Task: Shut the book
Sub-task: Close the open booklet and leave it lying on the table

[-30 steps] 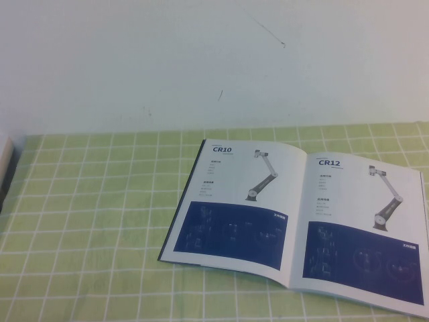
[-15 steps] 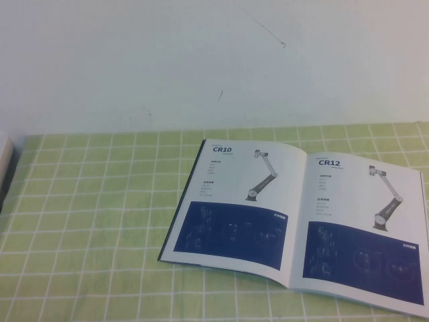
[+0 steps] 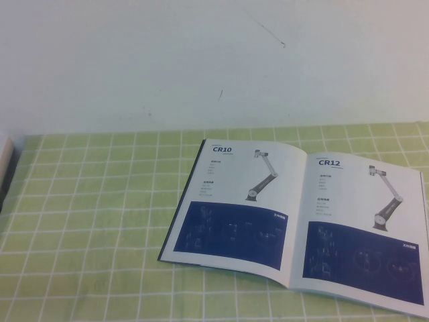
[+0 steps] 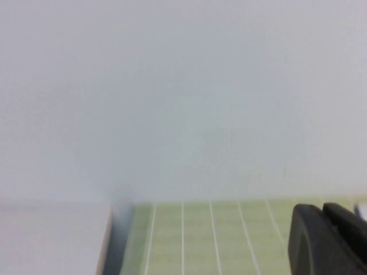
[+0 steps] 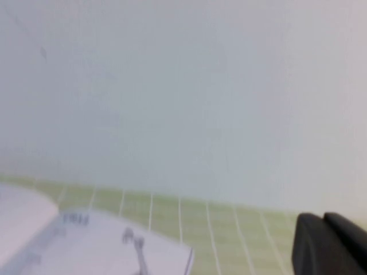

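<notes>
Book (image 3: 295, 225) is lying open and flat on the cloth (image 3: 87, 201), right of centre and toward the near edge, with its right page running to the right edge. Wall (image 3: 201, 60) is standing behind the cloth at the far side. A box (image 3: 3, 168) is sitting at the far left edge. Left gripper (image 4: 324, 240) is hanging over the left side by the box, facing the wall. Right gripper (image 5: 327, 243) is hanging over the right side by the book.
</notes>
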